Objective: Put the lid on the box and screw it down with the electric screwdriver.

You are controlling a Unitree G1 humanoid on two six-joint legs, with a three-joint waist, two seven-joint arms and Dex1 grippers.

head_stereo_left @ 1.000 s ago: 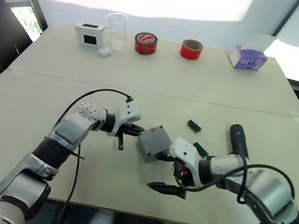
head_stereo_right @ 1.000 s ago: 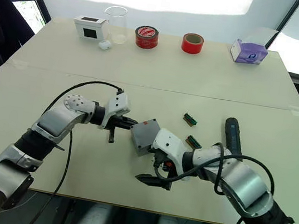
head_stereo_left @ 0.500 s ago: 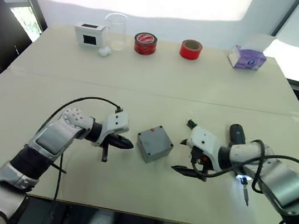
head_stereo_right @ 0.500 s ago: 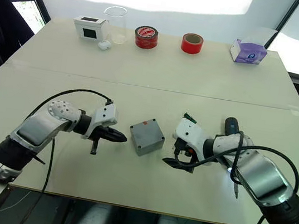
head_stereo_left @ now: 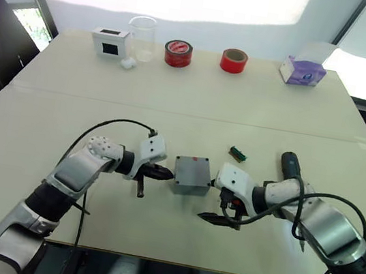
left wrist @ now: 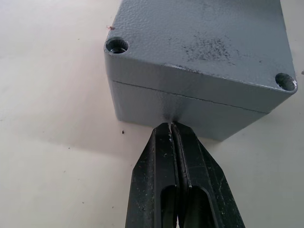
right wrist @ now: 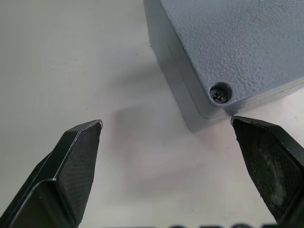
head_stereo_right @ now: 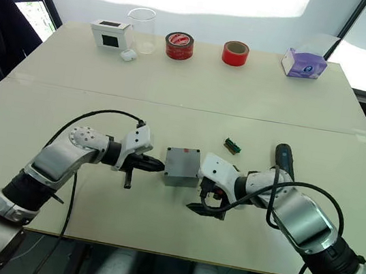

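Two grippers flank the box (head_stereo_left: 192, 175) at frame centre, lid (left wrist: 204, 42) already seated on it. From the left: left gripper (head_stereo_left: 168, 173) pinched shut, tips touching the box's side. Right gripper (head_stereo_left: 217, 201) spread wide, holding nothing, just beside the box's other side. Screwdriver (head_stereo_left: 293, 173) lies centre-right, long axis running up-frame, tip end just showing below the right arm. We judge screwing comes next: right gripper must fetch it.

Your surface (head_stereo_left: 195, 104) was a pale tabletop with a seam running across mid-frame. Along its far edge, from upper left to upper right, you had a white box with a black screen (head_stereo_left: 110, 41), a clear beaker (head_stereo_left: 141, 37), two red tape rolls (head_stereo_left: 178, 53) (head_stereo_left: 234, 60) and a purple tissue box (head_stereo_left: 302, 71). At centre sat the box (head_stereo_left: 192, 175), closed by the lid (left wrist: 204, 38); right of it lay a small green part (head_stereo_left: 237, 153) and the electric screwdriver (head_stereo_left: 291, 168).
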